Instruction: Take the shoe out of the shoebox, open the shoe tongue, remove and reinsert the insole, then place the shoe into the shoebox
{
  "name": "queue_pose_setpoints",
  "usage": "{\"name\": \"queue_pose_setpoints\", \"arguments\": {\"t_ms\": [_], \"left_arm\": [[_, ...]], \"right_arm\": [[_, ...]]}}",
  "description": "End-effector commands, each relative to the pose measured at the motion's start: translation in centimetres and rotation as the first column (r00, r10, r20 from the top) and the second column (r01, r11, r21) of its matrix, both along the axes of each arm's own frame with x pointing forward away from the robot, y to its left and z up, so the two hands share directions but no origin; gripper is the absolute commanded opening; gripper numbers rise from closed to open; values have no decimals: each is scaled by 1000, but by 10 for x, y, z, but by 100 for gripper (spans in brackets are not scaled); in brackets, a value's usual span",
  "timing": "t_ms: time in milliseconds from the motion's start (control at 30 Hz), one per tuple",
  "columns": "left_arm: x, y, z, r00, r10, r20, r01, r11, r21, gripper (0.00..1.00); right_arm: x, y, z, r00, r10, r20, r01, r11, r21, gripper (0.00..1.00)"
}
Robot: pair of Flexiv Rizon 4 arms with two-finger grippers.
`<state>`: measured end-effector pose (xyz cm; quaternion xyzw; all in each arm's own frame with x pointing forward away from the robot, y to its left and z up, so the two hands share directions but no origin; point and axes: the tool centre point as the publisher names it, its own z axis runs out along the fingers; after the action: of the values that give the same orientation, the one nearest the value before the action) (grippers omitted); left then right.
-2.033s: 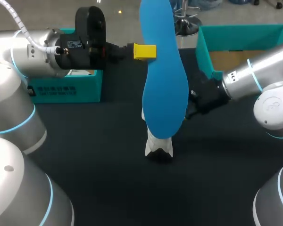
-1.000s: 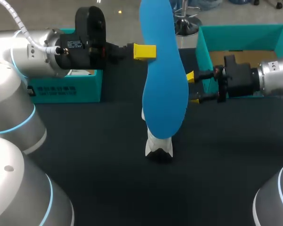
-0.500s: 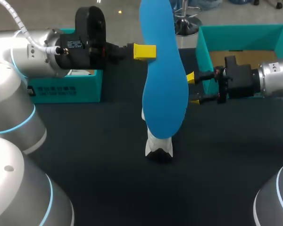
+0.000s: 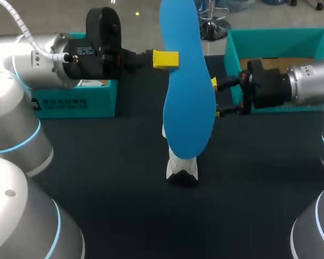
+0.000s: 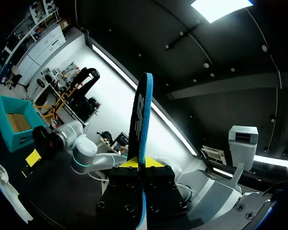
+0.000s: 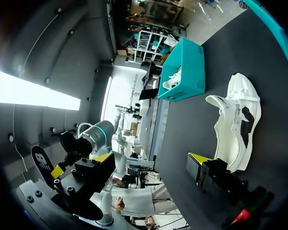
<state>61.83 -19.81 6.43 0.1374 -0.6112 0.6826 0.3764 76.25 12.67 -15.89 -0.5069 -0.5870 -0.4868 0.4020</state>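
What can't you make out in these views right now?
- Shoe: in the head view it is mostly hidden behind the insole, so its tongue is unseen there.
- Insole's top: cut off by the head view's upper edge.
- Left gripper: in the head view its far finger is hidden behind the insole.

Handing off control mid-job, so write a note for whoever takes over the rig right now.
Left end effector: shut on the blue insole, held upright above the table.
Right end effector: open, empty, beside the insole near the shoebox.
White shoe: on the table below the insole.
Done: shoe out, insole removed.
To do: reinsert insole, put shoe back in shoebox.
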Motion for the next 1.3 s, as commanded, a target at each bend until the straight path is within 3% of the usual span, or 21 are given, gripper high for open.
{"name": "queue_pose_setpoints", "arguments": {"t_ms": [33,200,367,433,567,833,967,1033,1300], "left_arm": [[-1,-1,-1,1000,1,0,-1,1000,-2,0],[-1,-1,-1,1000,1,0,-1,1000,-2,0],[14,5,-20,971,55,233,-56,998,-3,0],[17,7,-22,961,73,266,-72,997,-13,0],[28,8,-27,887,124,446,-115,992,-47,0],[42,17,-48,725,65,685,-157,985,73,0],[48,22,-57,673,111,731,-208,977,43,0],[48,23,-63,723,136,677,-244,967,66,0],[48,23,-63,723,136,677,-244,967,66,0]], "right_arm": [[3,4,-1,1000,3,-1,-3,1000,-1,100],[3,4,-1,1000,3,-1,-3,1000,-1,100],[3,4,-1,1000,3,-1,-3,1000,-1,100],[3,4,-1,1000,3,-1,-3,1000,-1,100],[3,4,-1,1000,3,-1,-3,1000,-1,100],[3,4,-1,1000,3,-1,-3,1000,-1,100],[3,4,-1,1000,3,-1,-3,1000,-1,100],[3,4,-1,1000,3,-1,-3,1000,-1,100],[3,4,-1,1000,3,-1,-3,1000,-1,100]]}}
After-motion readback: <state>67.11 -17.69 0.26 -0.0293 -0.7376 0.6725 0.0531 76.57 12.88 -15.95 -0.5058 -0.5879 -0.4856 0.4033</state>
